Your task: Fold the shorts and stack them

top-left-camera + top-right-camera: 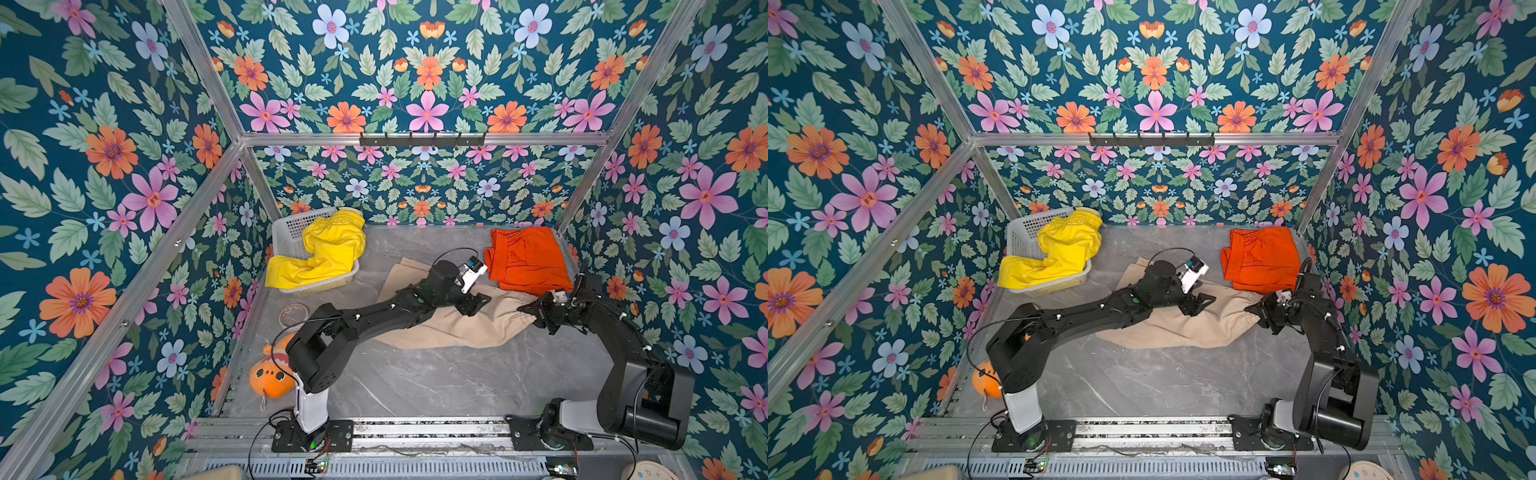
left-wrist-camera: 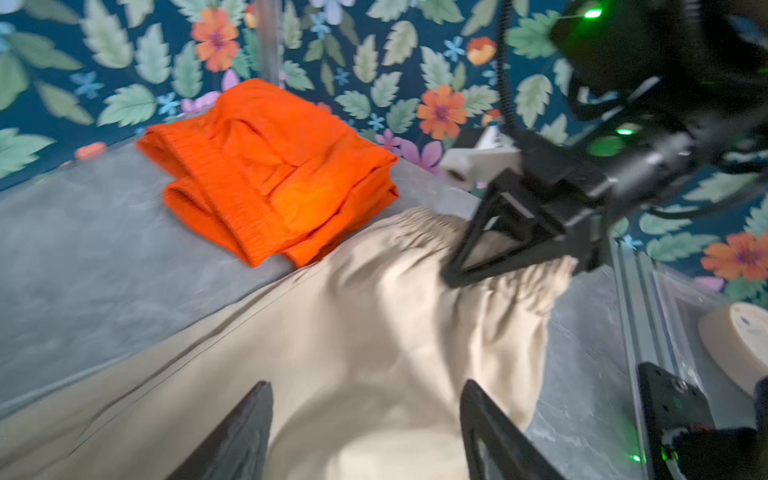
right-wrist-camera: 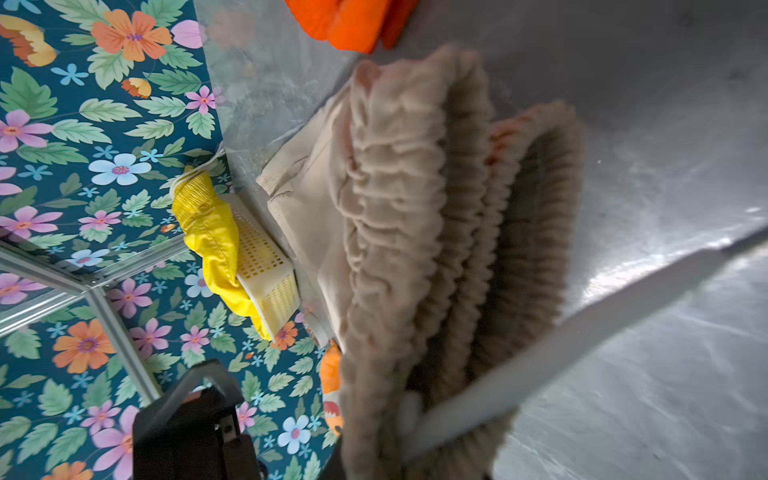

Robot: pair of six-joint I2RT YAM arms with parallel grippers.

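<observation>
1. Beige soft-cloth shorts with gathered elastic waistband [image 1: 469, 328]: lie long and rumpled mid-table on the grey marble-patterned tabletop [image 1: 415, 382]. Judged the piece in hand.
2. Right gripper [image 1: 524, 309]: pressed together on the waistband end, pinching the ruched cloth.
3. Left gripper [image 2: 365, 384]: jaws spread above the beige cloth's middle, holding nothing.
4. Handling, as judged: pin the fold line with the left jaws, carry the waistband over low and level, and keep the edges matched.
5. Texture: the beige cloth is matte and limp, and its waistband is thick and ridged.
6. Bright orange folded shorts with ribbed waistband [image 1: 528, 257]: a thick rectangle at the far right, just beside the beige pair. Likely the stack base.
7. Bright yellow glossy shorts [image 1: 328, 249]: unfolded and draped over the white perforated plastic basket [image 1: 286, 232], far left.
</observation>
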